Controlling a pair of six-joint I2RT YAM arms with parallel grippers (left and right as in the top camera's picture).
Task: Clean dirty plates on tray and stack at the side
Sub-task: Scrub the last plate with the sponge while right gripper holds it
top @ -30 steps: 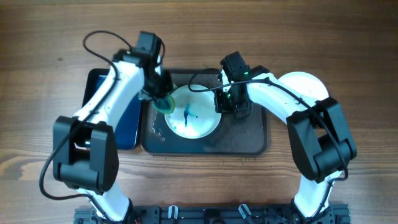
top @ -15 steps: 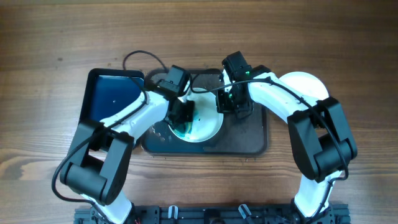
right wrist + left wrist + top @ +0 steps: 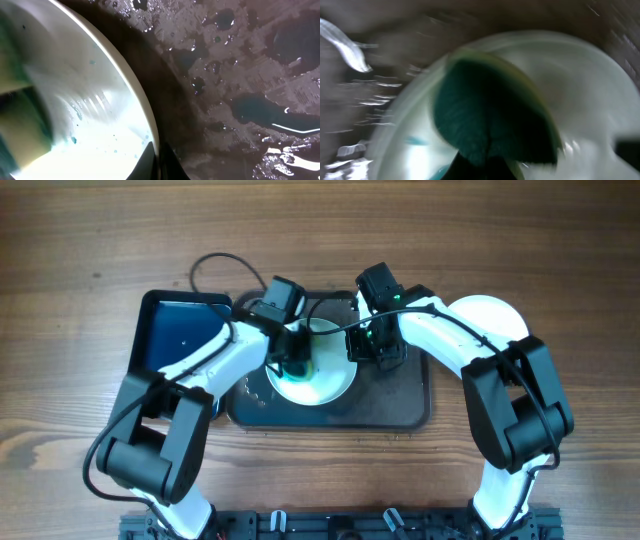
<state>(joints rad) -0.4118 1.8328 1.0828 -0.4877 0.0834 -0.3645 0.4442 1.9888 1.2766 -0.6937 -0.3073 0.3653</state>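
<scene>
Plate [image 3: 328, 380]: on the dark tray [image 3: 400, 408], table centre; blue-green specks on its face.
Left gripper [image 3: 292, 358]: clamped on the green sponge [image 3: 490, 115], which is pressed to the plate's left half.
Right gripper [image 3: 362, 348]: pinched on the plate's right rim.
Tray surface: wet.

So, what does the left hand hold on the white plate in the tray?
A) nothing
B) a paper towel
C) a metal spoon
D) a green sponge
D: the left hand grips a green sponge that lies on the white plate.
</scene>
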